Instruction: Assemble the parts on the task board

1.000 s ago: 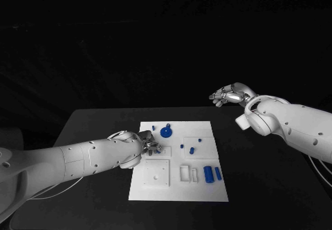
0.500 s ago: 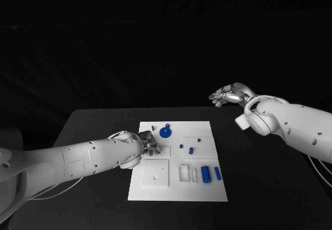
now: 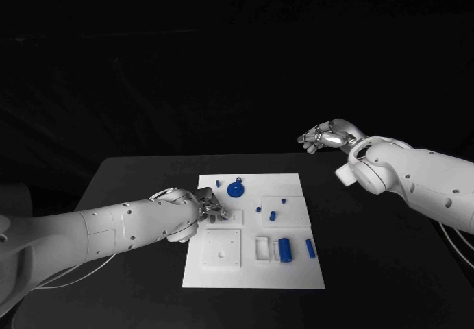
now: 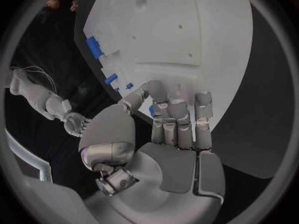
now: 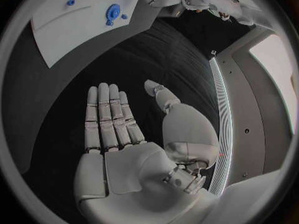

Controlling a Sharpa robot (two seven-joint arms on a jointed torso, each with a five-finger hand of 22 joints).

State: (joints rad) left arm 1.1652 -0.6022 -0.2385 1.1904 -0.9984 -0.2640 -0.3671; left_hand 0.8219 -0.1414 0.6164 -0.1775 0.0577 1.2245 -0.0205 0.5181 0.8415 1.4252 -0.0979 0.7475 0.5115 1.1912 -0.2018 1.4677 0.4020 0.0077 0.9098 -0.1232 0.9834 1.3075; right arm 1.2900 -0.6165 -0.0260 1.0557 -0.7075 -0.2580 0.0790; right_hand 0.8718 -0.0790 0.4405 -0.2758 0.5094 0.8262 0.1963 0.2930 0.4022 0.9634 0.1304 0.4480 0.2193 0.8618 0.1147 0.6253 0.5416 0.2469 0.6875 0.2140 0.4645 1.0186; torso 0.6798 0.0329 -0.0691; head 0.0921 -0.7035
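No readable text or markings, as far as visible.

Support surface: black table (image 3: 138,178), matte top, edges visible at far side and left. Sitting directly on it: white task board (image 3: 296,274), one flat rectangular plate, roughly centred, long side running away from the robot. Board lies flat, flush on the tabletop (no visible tilt or overhang). Bare black table shows on both sides of the board, wider strip on robot's right. Right wrist view has the same board (image 5: 56,22) flat against the dark table (image 5: 62,84). Thin pale cable (image 3: 84,273) at the table's near left edge; contact with the top can't be confirmed.
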